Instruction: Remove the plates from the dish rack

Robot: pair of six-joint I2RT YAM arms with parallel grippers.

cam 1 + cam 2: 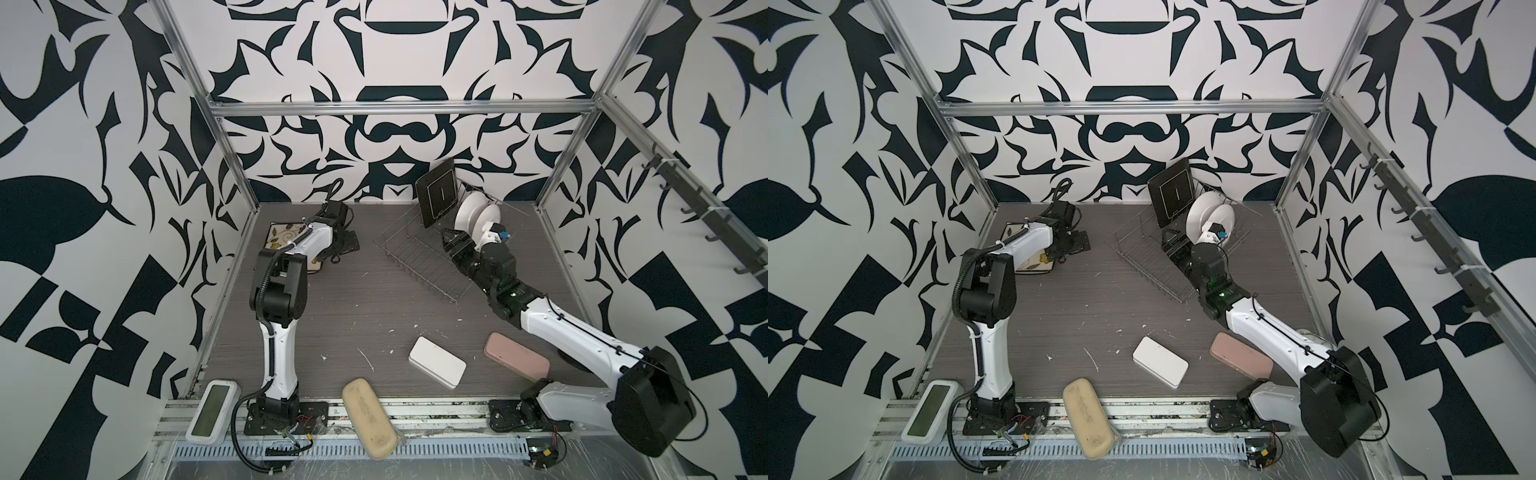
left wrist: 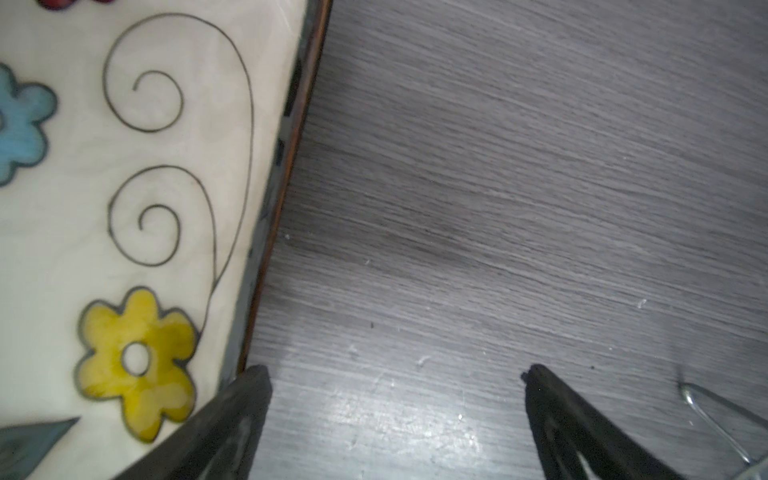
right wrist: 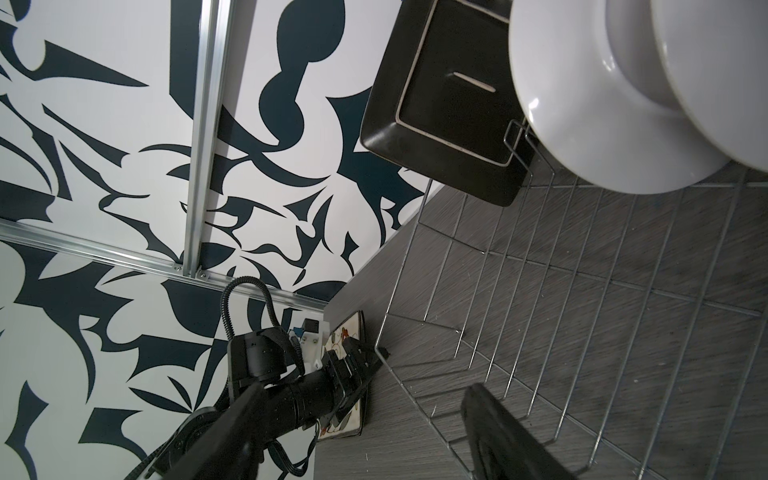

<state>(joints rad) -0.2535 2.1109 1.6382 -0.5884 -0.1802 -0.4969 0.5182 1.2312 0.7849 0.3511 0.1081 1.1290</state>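
Right wrist view was largely taken up by the silver wire dish rack (image 3: 540, 259), in which three plates were seen standing on edge. A large black square plate (image 3: 449, 95) was propped at the rack's far end, with two white round plates (image 3: 582, 104) to its right and nearer, close together. The right gripper (image 3: 365, 388) was held high above the rack, near the plates but apart from them. Its fingers were parted fairly wide and nothing was held between them. In both top views the rack was seen a little right of centre on the back half of the grey wood-grain worktop (image 1: 374, 324), set at an angle.

At the far left a cream square plate painted with flowers (image 2: 145, 208) was laid flat on the worktop. The left gripper (image 2: 397, 370) was held just above its edge, fingers spread fully and empty; contact could not be told.

The step in hand was judged to be the reach for the next plate, with the unloading partly done. No plate was yet lined up between the right fingers, and which one was aimed at could not be told. For the next move, one rim would need to be straddled and the fingers closed firmly. The plate would then need to be drawn straight up, clear of the prongs and of its neighbour.
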